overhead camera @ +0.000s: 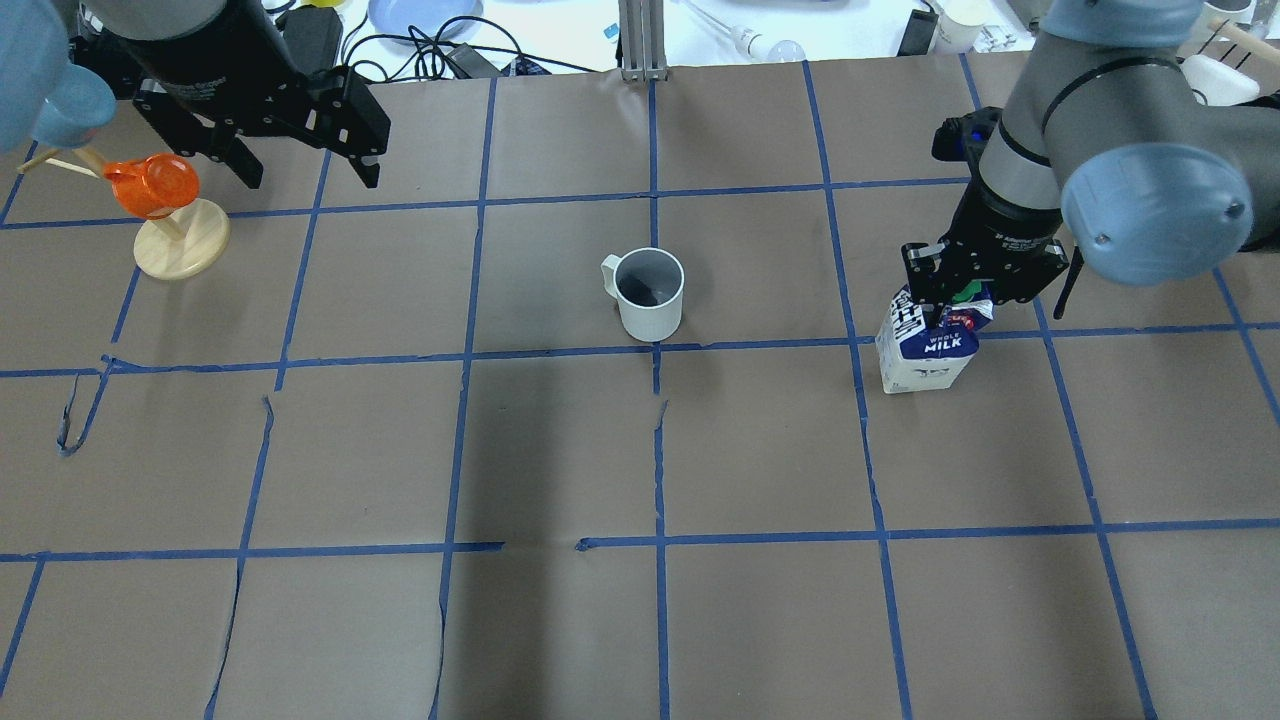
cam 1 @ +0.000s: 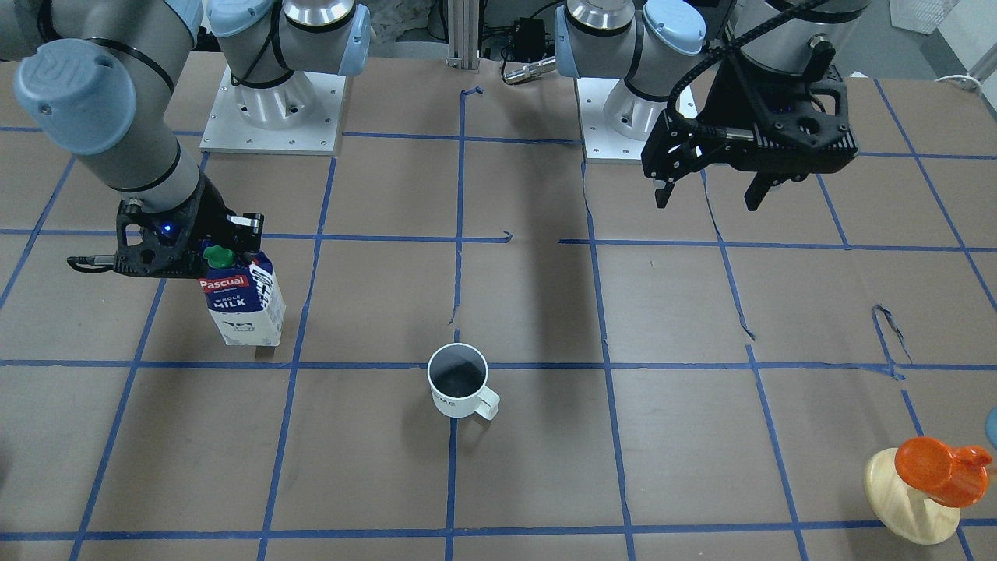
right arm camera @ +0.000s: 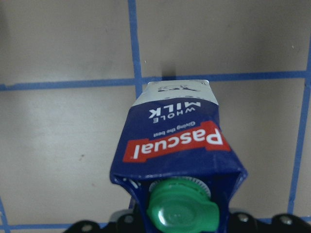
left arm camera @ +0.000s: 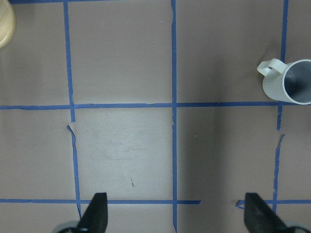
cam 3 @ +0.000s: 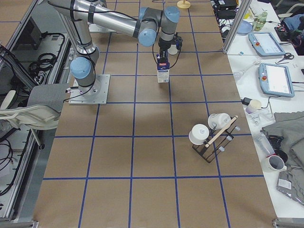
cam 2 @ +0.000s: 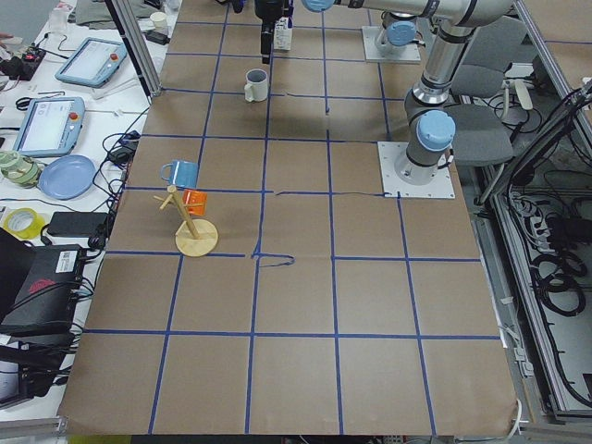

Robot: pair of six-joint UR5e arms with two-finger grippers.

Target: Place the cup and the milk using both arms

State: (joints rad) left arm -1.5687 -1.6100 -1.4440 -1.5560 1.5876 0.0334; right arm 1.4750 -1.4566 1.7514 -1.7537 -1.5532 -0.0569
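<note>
The milk [cam 1: 241, 300], a dark-blue and white carton with a green cap, is held slightly tilted above the table's right side. My right gripper [cam 1: 230, 248] is shut on its gable top, and the right wrist view looks down on the milk [right arm camera: 170, 141]. The cup [cam 1: 459, 382], a white mug with a dark inside, stands upright at the table's middle [overhead camera: 652, 295], free of both grippers. My left gripper [overhead camera: 305, 170] is open and empty, high over the far left of the table. Its wrist view shows the cup [left arm camera: 291, 82] at the right edge.
An orange cup-like thing on a pale wooden stand [overhead camera: 165, 205] sits close to my left gripper. Brown paper with a blue tape grid [overhead camera: 660, 450] covers the table. A rack with white mugs [cam 3: 211, 133] stands near the table's right end. Cables and a blue plate [overhead camera: 420, 15] lie beyond the far edge.
</note>
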